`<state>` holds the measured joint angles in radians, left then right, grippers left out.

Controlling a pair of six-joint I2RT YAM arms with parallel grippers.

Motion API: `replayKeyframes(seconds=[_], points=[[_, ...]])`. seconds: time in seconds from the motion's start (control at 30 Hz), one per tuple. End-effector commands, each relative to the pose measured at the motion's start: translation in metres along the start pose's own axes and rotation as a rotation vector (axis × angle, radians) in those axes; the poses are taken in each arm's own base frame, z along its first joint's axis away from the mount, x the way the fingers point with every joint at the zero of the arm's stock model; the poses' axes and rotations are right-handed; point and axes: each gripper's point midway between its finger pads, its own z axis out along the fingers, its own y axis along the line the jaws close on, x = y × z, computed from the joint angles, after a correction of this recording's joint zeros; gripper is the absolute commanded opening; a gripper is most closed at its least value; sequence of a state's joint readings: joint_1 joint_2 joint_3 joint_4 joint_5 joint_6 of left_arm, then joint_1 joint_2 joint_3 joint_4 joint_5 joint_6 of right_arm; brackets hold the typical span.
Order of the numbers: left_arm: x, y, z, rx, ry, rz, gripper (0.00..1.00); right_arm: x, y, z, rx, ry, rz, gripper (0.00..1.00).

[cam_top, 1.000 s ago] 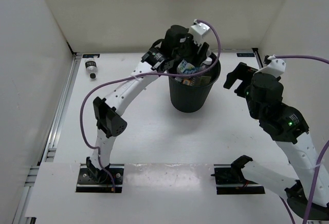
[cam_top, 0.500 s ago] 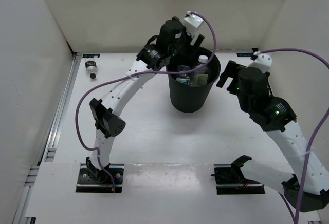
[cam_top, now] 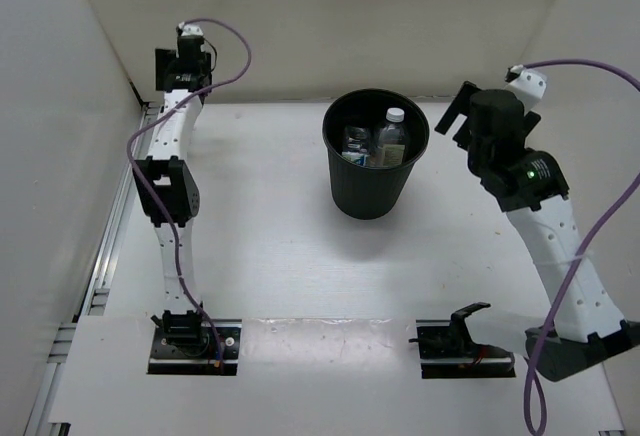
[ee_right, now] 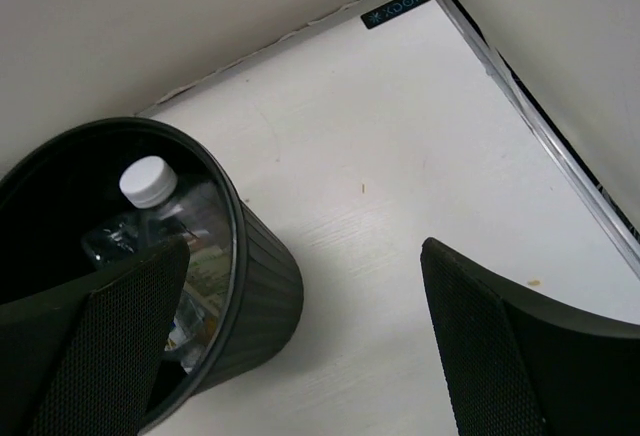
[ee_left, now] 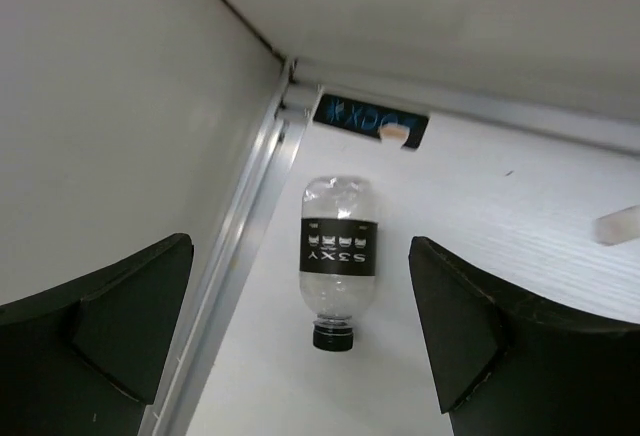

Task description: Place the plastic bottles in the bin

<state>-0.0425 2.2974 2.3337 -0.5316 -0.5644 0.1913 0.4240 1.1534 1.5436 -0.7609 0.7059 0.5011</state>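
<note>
**Nearly done – one bottle left to bin**

Far-left corner of table (cam_top: 280, 246): last loose bottle (ee_left: 338, 256), clear w/ black cap & black label, lying on its side just beside the edge rail (ee_left: 250, 256), cap at near end in wrist view. Left fingers (ee_left: 110, 326) spread wide, one to each side of it in that view, apart from it, nothing held. Not yet gripped.

Centre: bin (cam_top: 375, 191) upright, several bottles already inside, incl. white-capped bottle (cam_top: 392, 134) standing up.

Right of bin: right fingers (ee_right: 100, 346) also wide, empty, near the rim, not touching.

Progress, as a judgement: most of job done. Remaining: grip corner bottle, carry across, drop in. No other loose bottle seen.

Views: in top cam, corner bottle hidden behind left arm (cam_top: 165, 176); visible only via left wrist cam, along w/ the finger gap. Right wrist cam: close side look into bin. Both arms & bin together in top cam only
</note>
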Motion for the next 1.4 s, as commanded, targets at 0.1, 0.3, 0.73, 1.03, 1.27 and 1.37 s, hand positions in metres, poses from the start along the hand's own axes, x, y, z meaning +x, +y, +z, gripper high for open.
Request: replayKeyframes(seconds=[0.1, 0.3, 0.73, 1.03, 1.27, 1.37], points=[[0.041, -0.02, 0.042, 0.025, 0.077, -0.077, 1.0, 0.013, 0.025, 0.026, -0.022, 0.101, -0.064, 1.0], [0.098, 0.004, 0.079, -0.041, 0.188, -0.16, 1.0, 0.016, 0.036, 0.03, -0.026, 0.137, -0.071, 1.0], [0.15, 0.008, 0.094, -0.068, 0.29, -0.114, 1.0, 0.027, 0.055, 0.035, -0.041, 0.199, -0.134, 1.0], [0.184, 0.001, 0.095, 0.047, 0.372, -0.299, 1.0, 0.019, 0.065, 0.035, -0.054, 0.176, -0.162, 1.0], [0.199, -0.006, 0.086, 0.126, 0.412, -0.262, 1.0, 0.019, 0.07, 0.033, -0.055, 0.164, -0.194, 1.0], [0.199, -0.006, 0.088, 0.131, 0.409, -0.237, 0.86, 0.019, 0.07, 0.033, -0.056, 0.163, -0.203, 1.0]])
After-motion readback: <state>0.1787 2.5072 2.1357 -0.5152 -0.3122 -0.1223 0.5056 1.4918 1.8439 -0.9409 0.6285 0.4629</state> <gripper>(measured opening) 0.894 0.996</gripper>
